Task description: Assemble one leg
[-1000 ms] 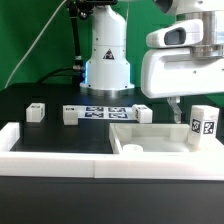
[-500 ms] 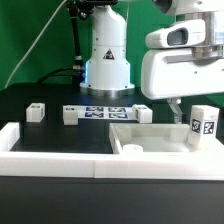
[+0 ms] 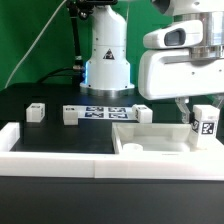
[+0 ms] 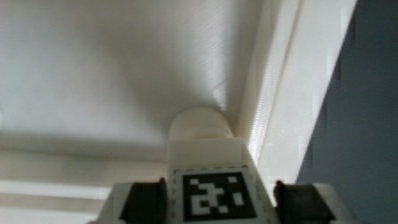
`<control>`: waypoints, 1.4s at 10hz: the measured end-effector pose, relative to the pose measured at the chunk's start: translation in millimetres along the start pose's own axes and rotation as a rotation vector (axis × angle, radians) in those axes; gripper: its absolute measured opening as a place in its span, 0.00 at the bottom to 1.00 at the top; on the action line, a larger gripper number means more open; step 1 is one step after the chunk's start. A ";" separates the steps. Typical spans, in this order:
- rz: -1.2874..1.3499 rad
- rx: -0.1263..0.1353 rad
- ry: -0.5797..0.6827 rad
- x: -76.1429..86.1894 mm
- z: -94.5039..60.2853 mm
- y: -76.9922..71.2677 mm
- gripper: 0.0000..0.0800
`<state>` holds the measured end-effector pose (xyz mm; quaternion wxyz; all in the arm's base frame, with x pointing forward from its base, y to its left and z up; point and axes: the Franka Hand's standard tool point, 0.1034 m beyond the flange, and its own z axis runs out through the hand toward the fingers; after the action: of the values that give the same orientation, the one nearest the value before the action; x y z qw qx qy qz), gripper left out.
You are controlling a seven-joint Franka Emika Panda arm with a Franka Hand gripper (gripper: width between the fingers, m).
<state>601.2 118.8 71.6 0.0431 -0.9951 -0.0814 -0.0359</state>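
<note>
Exterior view: the gripper (image 3: 197, 113) clamps the leg (image 3: 206, 126), which stands in the white tray (image 3: 140, 148) at its corner on the exterior view's right. Wrist view shows the tray's walls close around it. Small white blocks (image 3: 36, 112) flank the marker board (image 3: 107, 112), well apart.

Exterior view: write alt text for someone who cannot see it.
The gripper holds the leg, slightly tilted, at a corner of the white tray-like part, on the exterior view's right. Behind, on the black table, lie the marker board and three small white blocks.
</note>
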 end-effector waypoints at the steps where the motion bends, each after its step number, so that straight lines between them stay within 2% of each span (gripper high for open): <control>1: 0.012 0.001 0.001 0.1 0.1 0.0 0.37; 4: 0.300 0.013 0.031 0.6 1.6 -1.6 0.37; 9: 1.025 0.079 0.144 2.6 4.8 -12.0 0.37; 11: 1.110 0.079 0.146 4.4 3.0 -6.8 0.37; 12: 1.188 0.095 0.139 4.1 3.3 -9.1 0.47; 13: 1.153 0.092 0.140 4.1 3.4 -10.2 0.65; 14: 1.090 0.085 0.141 4.1 3.3 -8.0 0.65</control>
<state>604.1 127.6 69.4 0.1011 -0.8858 0.4473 -0.0715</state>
